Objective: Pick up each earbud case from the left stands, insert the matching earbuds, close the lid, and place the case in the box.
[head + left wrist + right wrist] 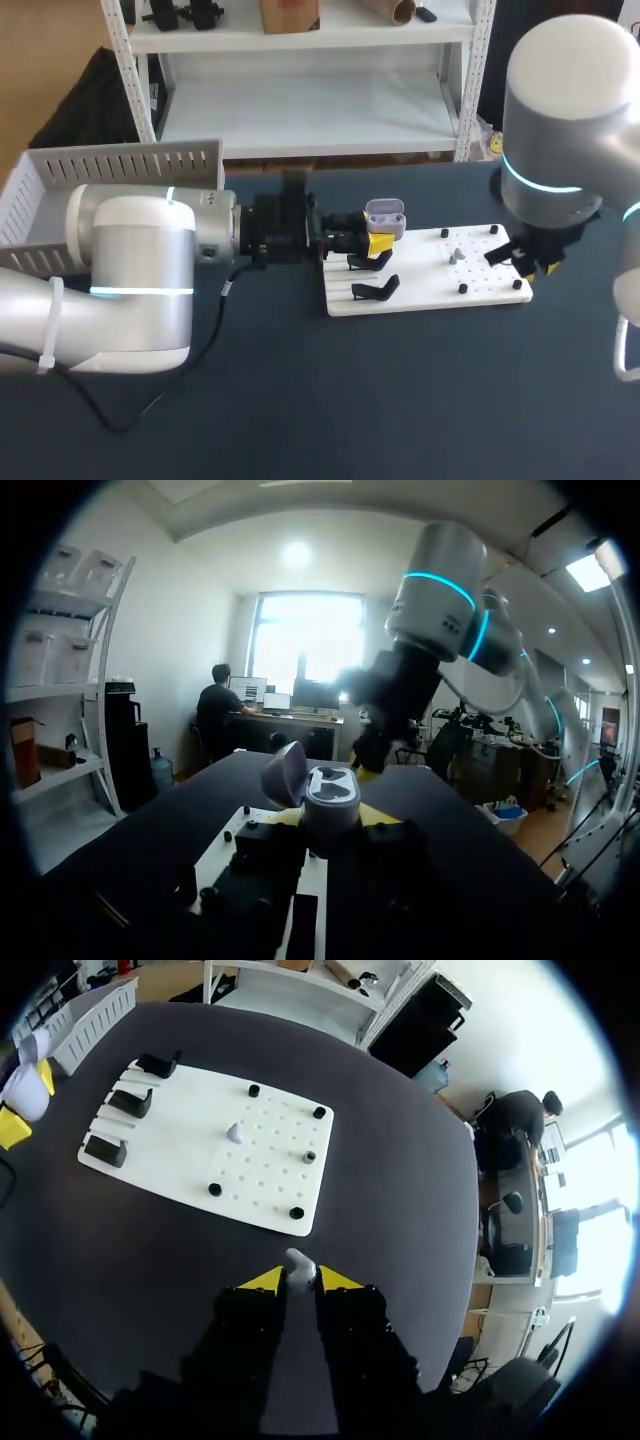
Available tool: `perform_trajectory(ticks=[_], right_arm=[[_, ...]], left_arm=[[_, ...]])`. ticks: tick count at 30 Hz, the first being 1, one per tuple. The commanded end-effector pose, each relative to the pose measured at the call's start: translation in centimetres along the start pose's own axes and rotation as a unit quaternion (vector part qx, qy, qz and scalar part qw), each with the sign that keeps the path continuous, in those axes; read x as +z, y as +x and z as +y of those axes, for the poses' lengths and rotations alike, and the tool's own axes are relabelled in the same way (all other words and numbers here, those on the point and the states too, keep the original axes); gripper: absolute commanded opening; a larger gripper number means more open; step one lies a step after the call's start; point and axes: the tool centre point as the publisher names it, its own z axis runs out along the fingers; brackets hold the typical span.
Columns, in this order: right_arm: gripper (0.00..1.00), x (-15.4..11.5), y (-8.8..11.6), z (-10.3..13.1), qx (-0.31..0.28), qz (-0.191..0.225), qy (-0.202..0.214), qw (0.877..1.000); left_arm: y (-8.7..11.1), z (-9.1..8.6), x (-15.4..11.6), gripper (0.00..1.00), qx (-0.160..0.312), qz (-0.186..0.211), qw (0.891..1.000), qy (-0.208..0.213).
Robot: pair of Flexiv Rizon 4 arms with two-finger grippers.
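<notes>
**A:** What does the right wrist view add that the head view hides?

**B:** A small pale earbud (pixel 300 1263) nipped between the yellow tips of the right pincer (pixel 300 1280), over dark tabletop (pixel 400 1160) just off the white board (pixel 180 1128). From overhead, that pincer shows only dark fingers with yellow tips at the board's right edge.

**A:** And the left wrist view?

**B:** The lavender earbud case (pixel 332 802) is clamped in the left pincer (pixel 335 825) with its lid up.

**A:** What about the arm poses?

**B:** The left arm lies level, reaching in from the left. It holds the case over the board's left end, above the black stands (pixel 372 264). The right arm hangs steeply down. A second earbud (pixel 457 256) lies on the board.
</notes>
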Motion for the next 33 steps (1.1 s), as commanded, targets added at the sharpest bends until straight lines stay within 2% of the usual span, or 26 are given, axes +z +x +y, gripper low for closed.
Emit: perform_trajectory(ticks=[1,20,23,25,26,28,30,33], right_arm=[[0.00,-0.2,0.4,-0.2,0.001,-0.003,-0.001,1.000],[0.00,-0.6,0.4,0.1,-0.006,-0.010,0.007,1.000],[0.00,-2.2,0.0,0.7,0.023,-0.002,0.028,0.999],[0.00,-3.3,-0.3,1.0,0.063,0.027,0.028,0.997],[0.00,-4.0,-0.3,1.3,0.068,0.021,0.032,0.997],[0.00,-5.0,-0.4,2.0,0.082,0.050,0.052,0.994],[0.00,-5.9,-0.6,2.5,0.112,0.073,0.051,0.990],[0.00,-6.9,-0.8,3.2,0.160,0.085,0.062,0.982]], left_arm=[[0.1,0.0,0.0,0.00,0.001,-0.002,1.000,-0.002],[0.1,0.0,0.0,0.00,0.001,-0.002,1.000,-0.002],[0.1,0.0,0.0,0.00,0.001,-0.002,1.000,-0.002],[0.1,0.0,0.0,0.00,0.001,-0.002,1.000,-0.002],[0.1,0.0,0.0,0.00,0.001,-0.002,1.000,-0.002],[0.1,0.0,0.0,0.00,0.001,-0.002,1.000,-0.002],[0.1,0.0,0.0,0.00,0.001,-0.002,1.000,-0.002],[0.1,0.0,0.0,0.00,0.001,-0.002,1.000,-0.002]])
